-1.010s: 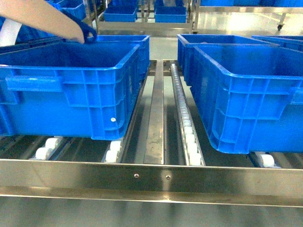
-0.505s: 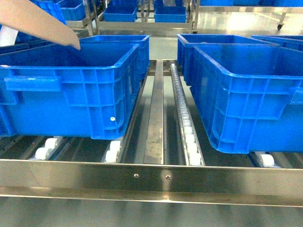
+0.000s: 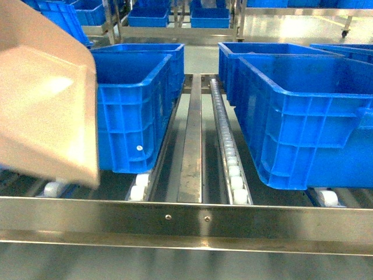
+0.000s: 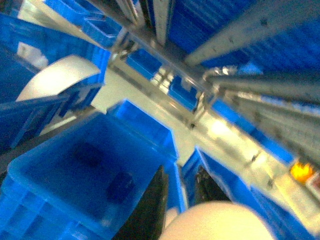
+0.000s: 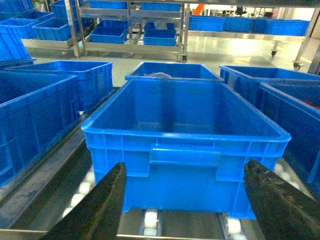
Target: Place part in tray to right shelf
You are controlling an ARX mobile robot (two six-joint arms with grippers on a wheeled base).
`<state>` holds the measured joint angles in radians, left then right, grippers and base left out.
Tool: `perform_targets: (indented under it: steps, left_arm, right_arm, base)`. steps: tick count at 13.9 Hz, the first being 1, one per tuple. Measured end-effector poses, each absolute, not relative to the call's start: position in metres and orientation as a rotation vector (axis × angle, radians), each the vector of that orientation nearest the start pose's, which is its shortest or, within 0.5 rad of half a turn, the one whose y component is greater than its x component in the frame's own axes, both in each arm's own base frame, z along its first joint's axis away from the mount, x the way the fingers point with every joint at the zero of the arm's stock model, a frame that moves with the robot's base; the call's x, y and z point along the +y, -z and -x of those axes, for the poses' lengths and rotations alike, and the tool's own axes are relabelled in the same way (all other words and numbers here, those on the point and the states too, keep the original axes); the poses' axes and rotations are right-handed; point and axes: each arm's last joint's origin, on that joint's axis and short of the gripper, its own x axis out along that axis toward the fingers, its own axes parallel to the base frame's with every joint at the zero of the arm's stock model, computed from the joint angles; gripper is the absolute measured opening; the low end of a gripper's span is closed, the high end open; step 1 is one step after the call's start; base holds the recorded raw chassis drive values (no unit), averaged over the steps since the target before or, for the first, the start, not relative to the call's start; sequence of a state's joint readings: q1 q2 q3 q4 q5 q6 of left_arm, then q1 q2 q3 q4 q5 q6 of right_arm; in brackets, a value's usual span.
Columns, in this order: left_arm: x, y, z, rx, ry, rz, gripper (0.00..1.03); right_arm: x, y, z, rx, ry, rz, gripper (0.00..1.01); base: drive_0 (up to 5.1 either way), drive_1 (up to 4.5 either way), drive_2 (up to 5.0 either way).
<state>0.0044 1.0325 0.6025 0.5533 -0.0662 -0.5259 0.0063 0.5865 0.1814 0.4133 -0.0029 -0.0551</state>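
Observation:
The cream tray fills the left of the head view, close to the camera, and hides the front of the left blue crate. In the left wrist view a rounded cream piece of the tray sits between the black fingers of my left gripper, which is shut on it. Below them, inside a blue crate, lies a dark blue block that looks like the part, blurred. My right gripper is open, facing a blue crate on the right shelf.
Two big blue crates stand on the right lanes, one behind the other. A roller lane and a flat steel strip run between the crate rows. More racks with crates stand behind.
The tray was a slim shape at the top left over the left crate, with a dark blue thing at its tip. It has swung close to the camera and the blue thing is gone.

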Motion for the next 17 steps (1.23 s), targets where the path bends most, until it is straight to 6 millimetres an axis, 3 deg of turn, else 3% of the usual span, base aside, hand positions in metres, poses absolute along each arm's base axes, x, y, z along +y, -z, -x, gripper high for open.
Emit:
perform_targets:
  steps: [1, 2, 3, 7, 12, 14, 17]
  left_arm:
    - [0.0, -0.287, -0.211, -0.131, 0.022, 0.351, 0.12]
    - [-0.003, -0.268, -0.197, -0.099, 0.036, 0.164, 0.12]
    - [0.001, -0.233, -0.183, -0.044, -0.009, 0.06, 0.12]
    - [0.0, -0.211, -0.159, -0.057, 0.001, 0.017, 0.12]
    - [0.0, -0.203, -0.147, -0.067, 0.001, 0.015, 0.12]
    - [0.0, -0.19, -0.124, -0.08, 0.001, 0.01, 0.12]
    - [0.0, -0.182, -0.117, -0.094, 0.005, 0.001, 0.12]
  right_arm:
    - [0.0, -0.201, -0.141, 0.003, -0.002, 0.029, 0.54]
    - [0.0, -0.192, -0.136, 0.012, 0.0, 0.018, 0.34]
    - [0.0, -0.188, -0.129, -0.005, 0.0, 0.015, 0.04]
    - [0.0, -0.179, -0.12, 0.0, 0.0, 0.011, 0.02]
    - [0.0, -0.173, -0.116, -0.017, 0.0, 0.011, 0.02]
    - [0.0, -0.167, -0.105, 0.015, 0.0, 0.008, 0.02]
    - [0.0, -0.167, -0.097, 0.003, 0.0, 0.007, 0.02]
  base:
    - [0.0, 0.0, 0.0]
    - [0.0, 0.0, 0.0]
    - [0.0, 0.0, 0.0]
    - [0.0, 0.0, 0.0]
    - [0.0, 0.0, 0.0]
    - [0.0, 0.0, 0.0]
    - [0.0, 0.0, 0.0]
